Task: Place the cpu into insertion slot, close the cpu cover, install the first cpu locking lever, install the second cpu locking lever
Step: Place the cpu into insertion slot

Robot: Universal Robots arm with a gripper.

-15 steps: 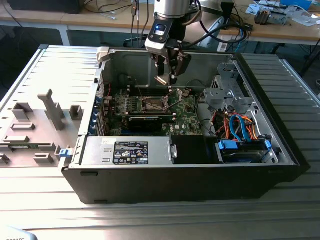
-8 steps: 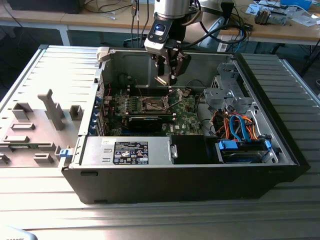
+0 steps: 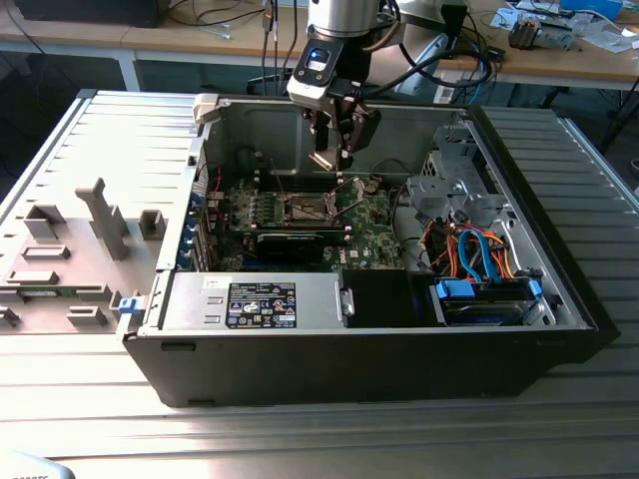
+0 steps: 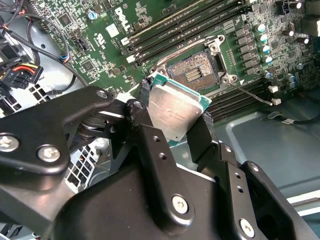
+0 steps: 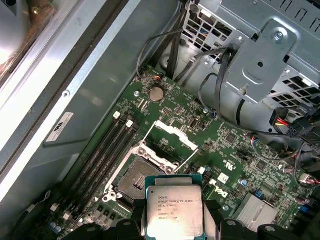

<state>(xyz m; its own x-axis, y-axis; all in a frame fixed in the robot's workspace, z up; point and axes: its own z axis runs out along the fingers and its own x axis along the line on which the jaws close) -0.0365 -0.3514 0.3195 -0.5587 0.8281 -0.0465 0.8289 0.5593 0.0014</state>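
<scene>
Above the open socket: the gripper hung inside the computer case, over the green circuit board.
Grip: its fingers were clamped on the cpu by two opposite edges, leaving the flat metal top bare.
Cpu position: held in the air, clear of the board, near the insertion slot but not yet over it squarely, as far as I could judge.
Slot: dark and bare, with nothing seated in it.
Cpu cover: swung up off the socket, so the way down was free.
Lever: a thin wire lay released beside the socket, probably why the cover could stand open.
Progress: the first step was in hand and the chip was not yet seated.
</scene>
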